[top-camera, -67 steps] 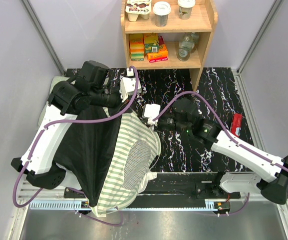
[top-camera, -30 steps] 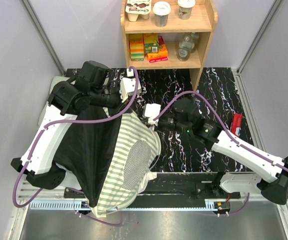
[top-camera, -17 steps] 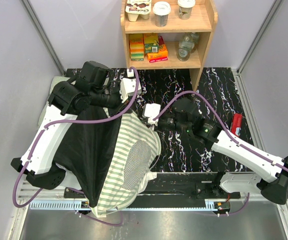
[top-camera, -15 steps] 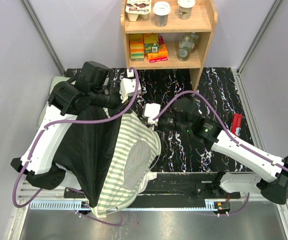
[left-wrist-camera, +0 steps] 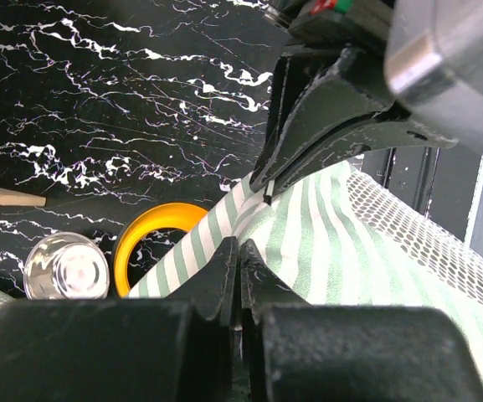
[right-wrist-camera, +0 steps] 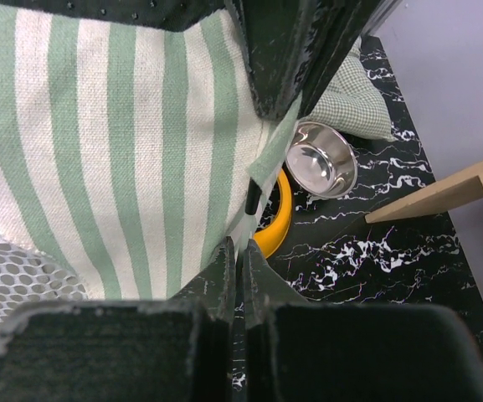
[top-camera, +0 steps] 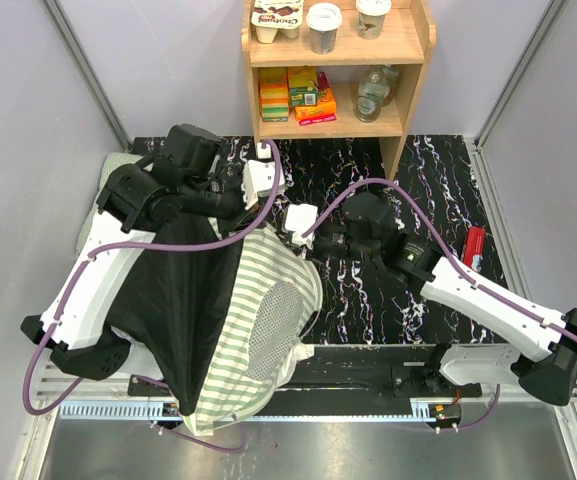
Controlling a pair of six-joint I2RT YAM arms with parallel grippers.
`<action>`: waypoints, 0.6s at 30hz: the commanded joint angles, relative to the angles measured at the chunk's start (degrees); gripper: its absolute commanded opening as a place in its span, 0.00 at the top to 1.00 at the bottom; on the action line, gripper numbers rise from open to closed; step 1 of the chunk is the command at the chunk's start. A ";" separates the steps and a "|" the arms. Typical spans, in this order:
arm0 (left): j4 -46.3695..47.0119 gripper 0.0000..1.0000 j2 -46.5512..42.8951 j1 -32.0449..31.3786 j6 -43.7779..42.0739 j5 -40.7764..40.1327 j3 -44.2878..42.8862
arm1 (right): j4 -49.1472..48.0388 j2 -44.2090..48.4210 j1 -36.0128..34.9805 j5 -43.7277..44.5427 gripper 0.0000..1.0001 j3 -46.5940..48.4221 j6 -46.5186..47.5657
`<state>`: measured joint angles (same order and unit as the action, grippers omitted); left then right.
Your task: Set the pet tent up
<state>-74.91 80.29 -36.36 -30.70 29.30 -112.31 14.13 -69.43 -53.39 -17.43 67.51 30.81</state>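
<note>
The pet tent (top-camera: 268, 320), sage-green-and-white striped with a white mesh panel and a dark underside, hangs beneath my left arm down to the table's near edge. Its top corner is raised between both grippers. In the left wrist view my left gripper (left-wrist-camera: 239, 249) is shut on the striped edge (left-wrist-camera: 308, 243). Just beside it, my right gripper (left-wrist-camera: 264, 191) pinches the same peak. The right wrist view shows my right gripper (right-wrist-camera: 239, 249) shut on the tent's hem (right-wrist-camera: 141, 151). My left gripper (right-wrist-camera: 281, 109) grips the fabric from above.
A yellow bowl holder (right-wrist-camera: 273, 224) and a steel bowl (right-wrist-camera: 321, 165) lie under the raised corner, beside a green quilted cushion (right-wrist-camera: 350, 105). A wooden shelf (top-camera: 340, 125) with boxes, cups and jars stands at the back. A red item (top-camera: 473, 248) lies at the right.
Both grippers have barely moved, with the tent's corner still pinched. The draped fabric hangs much as before.
</note>
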 commanded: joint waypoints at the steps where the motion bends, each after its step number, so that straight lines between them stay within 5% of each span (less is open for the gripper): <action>1: 2.23 1.00 -1.89 -1.96 -1.65 -1.00 0.16 | 7.32 -2.11 -1.02 -0.15 1.00 0.35 1.89; 18: 1.61 1.00 -2.07 -2.14 -2.09 -1.70 -0.63 | 7.93 0.61 -1.02 2.84 1.00 -1.50 0.75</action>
<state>-75.02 79.90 -38.37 -32.12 27.62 -111.94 15.27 -68.84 -53.49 -15.84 67.79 29.93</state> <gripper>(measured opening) 0.025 0.015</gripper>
